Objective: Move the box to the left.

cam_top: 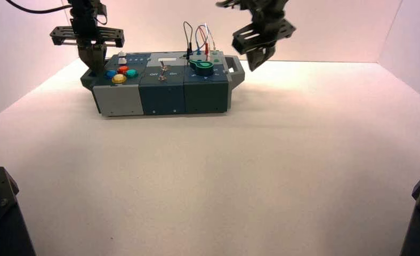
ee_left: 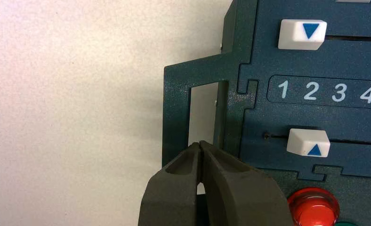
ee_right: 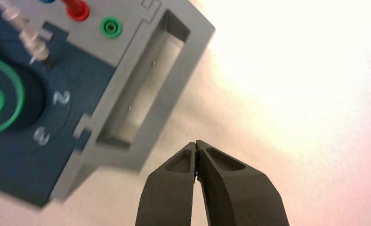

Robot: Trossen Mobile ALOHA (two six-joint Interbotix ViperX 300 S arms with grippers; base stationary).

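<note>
Box [cam_top: 162, 100] is sitting toward the back of the table [cam_top: 208, 176], left of centre, with its long side facing the high camera. Left gripper [ee_left: 200, 143] is at the dark green end handle [ee_left: 176, 103], jaws closed, tips lined up with the opening in that handle. Makes sense tbh: closed tips are narrow enough to go in the gap, and from there the arm could drag the whole thing left by the handle's outer bar without pinching anything. Can't tell how deep the tips go, or if they're actually touching the bar, so no calling it hooked.

Right gripper [ee_right: 197, 143] is closed too and holds nothing. It's just off the grey end handle [ee_right: 167, 96] on the right side, apart from it, so it isn't pushing. Probably a decent spot for it if the job needs a shove from that end, otherwise it's just out of the way.

Main worry imo is the box swivelling, since a pull at one end could swing the other. Slow and straight looks like the move, keeping the tips away from the red button [ee_left: 314, 209].
</note>
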